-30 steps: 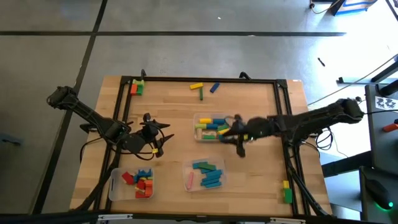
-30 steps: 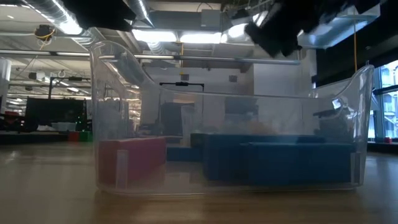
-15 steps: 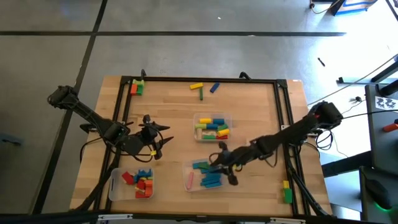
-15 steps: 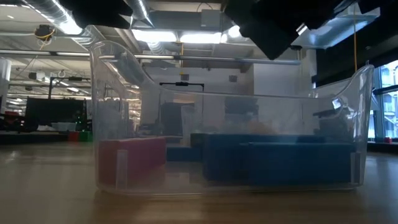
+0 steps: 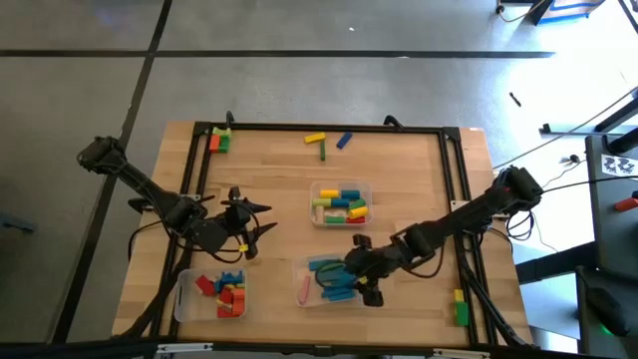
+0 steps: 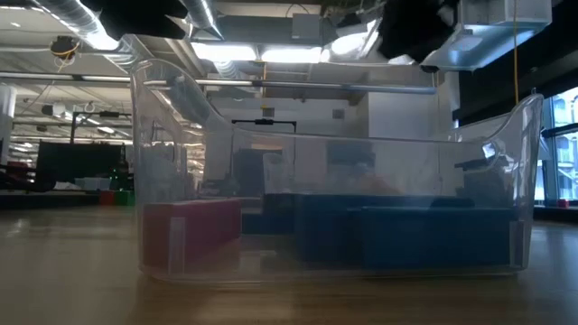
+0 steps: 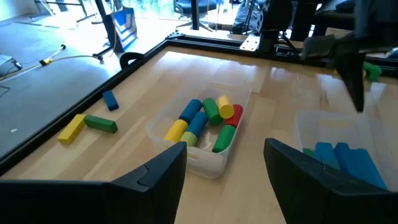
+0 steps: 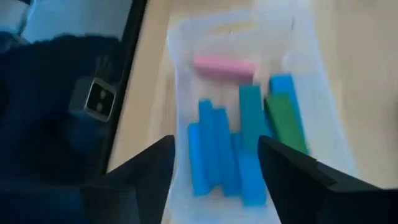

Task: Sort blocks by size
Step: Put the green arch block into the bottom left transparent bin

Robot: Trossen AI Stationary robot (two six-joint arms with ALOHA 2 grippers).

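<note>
The blocks [image 5: 337, 204] are spread over three clear trays and the bare wood. The long ones, blue with one green and one pink bar [image 8: 224, 65], lie in the front middle tray [image 5: 306, 265]. Mixed coloured pieces fill the centre tray [image 5: 365, 186], and short red, blue and yellow ones sit in the front left tray [image 5: 183, 299]. A few loose blocks rest near the far edge and the corners of the table [image 5: 279, 175]. My right pincer [image 5: 365, 271] hangs over the front middle tray, its fingers spread and empty. My left pincer [image 5: 249, 223] waits left of centre, also parted, holding nothing.
</note>
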